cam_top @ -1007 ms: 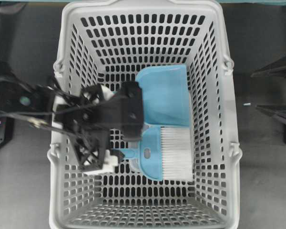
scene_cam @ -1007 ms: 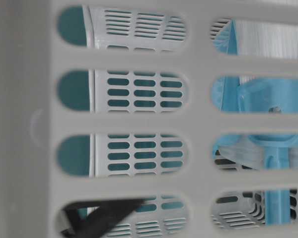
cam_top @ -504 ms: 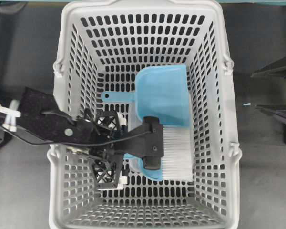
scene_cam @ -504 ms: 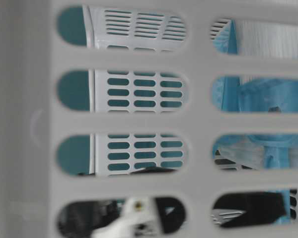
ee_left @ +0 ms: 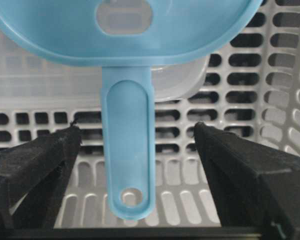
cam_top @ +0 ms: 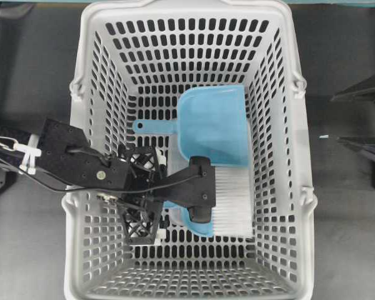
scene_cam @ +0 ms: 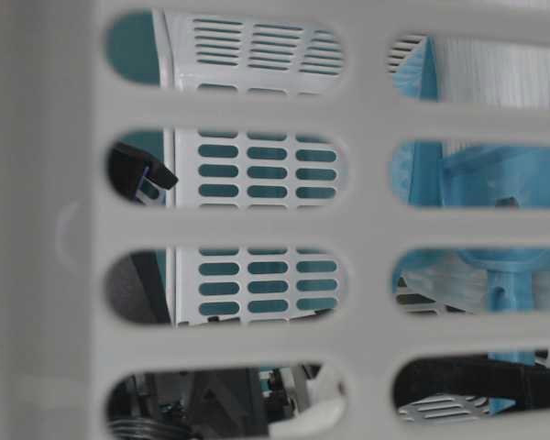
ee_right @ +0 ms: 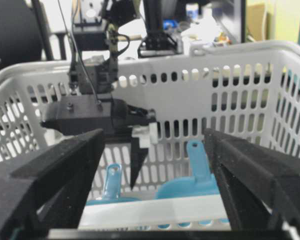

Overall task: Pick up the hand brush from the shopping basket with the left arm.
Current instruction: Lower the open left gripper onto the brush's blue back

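My left end effector [ee_left: 135,135] is spread wide around the brush [ee_left: 127,165] handle at frame middle; closing crooked could push it away

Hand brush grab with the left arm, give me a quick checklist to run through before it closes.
1. Left claw open: ok.
2. Handle of the hand brush between the fingers: ok, with a gap on each side.
3. Target is the brush, not the dustpan: ok, white bristles show overhead.
4. Claw low enough inside the shopping basket: cannot tell.
5. Right claw out of the way: ok, open, outside the basket.
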